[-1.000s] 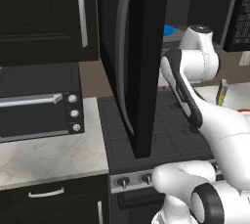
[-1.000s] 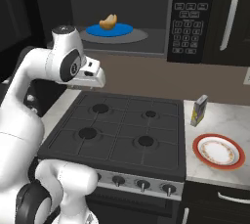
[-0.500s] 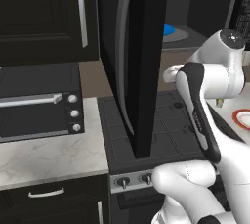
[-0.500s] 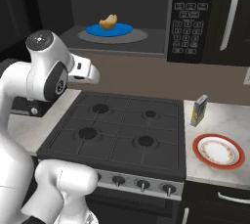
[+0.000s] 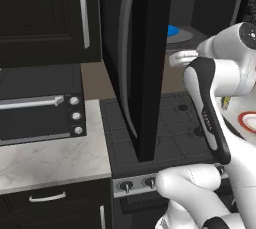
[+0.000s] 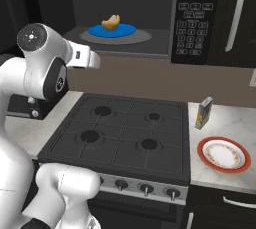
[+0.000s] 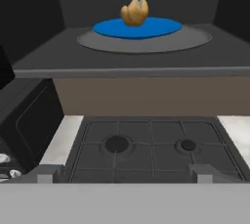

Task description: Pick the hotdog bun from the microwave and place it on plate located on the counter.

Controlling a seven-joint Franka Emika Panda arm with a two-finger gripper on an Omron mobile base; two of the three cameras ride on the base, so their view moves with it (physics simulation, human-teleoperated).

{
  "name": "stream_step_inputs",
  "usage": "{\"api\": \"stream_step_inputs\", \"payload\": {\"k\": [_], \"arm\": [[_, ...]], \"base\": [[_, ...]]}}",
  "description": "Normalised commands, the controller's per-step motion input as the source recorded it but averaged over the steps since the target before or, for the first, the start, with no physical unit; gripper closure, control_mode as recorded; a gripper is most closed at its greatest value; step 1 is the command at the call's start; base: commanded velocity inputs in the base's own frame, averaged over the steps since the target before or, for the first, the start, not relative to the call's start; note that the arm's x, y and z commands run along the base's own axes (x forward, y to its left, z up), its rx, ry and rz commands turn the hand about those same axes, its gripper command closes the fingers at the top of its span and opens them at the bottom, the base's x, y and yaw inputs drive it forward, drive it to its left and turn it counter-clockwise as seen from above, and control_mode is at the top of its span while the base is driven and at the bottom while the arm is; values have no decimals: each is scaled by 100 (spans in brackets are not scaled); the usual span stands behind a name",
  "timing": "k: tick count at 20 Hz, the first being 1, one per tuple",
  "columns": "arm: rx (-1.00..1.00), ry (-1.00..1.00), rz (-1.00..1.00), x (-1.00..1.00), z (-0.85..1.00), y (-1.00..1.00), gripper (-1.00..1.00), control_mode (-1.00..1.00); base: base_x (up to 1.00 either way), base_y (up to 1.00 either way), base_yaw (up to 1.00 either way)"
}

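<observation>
Three knobs (image 5: 75, 115) run down the front of a small black oven (image 5: 40, 105) on the marble counter (image 5: 55, 155) in the left base view. Beside it, the open microwave door (image 5: 147, 63) stands edge-on over the black stove (image 5: 165, 133), its curved silver handle (image 5: 125, 58) facing the camera. Past the door a sliver of blue dish (image 5: 172, 30) shows on the grey turntable. The white arm (image 5: 212, 103) rises at the right, and behind it peeks the red rim of the plate (image 5: 246, 123).

In the right base view the microwave (image 6: 145, 15) hangs open above the stove, keypad (image 6: 192, 18) on its right side. The hotdog bun (image 6: 111, 22) sits on the blue dish inside. The arm's wrist reaches out level just below the microwave floor, at the left. The plate lies bare on the counter right of the stove, with a small yellow box (image 6: 203, 113) standing just behind it.

The hand view looks straight into the microwave: the bun rests on the dish, well ahead, with the stove burners (image 7: 117, 144) below. The claw's fingertips (image 7: 49, 173) are small grey stubs at the bottom, far apart, holding nothing.
</observation>
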Motion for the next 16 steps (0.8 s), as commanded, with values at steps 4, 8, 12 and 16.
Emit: {"api": "stream_step_inputs", "payload": {"k": [4,8,12,16], "arm": [[7,-1,0,41,58,-5,-100,-100],[2,0,0,55,41,0,-100,-100],[1,2,0,72,29,0,-100,-100],[0,8,0,75,0,0,-100,-100]], "base": [[0,0,0],[0,0,0],[0,0,0],[0,0,0]]}}
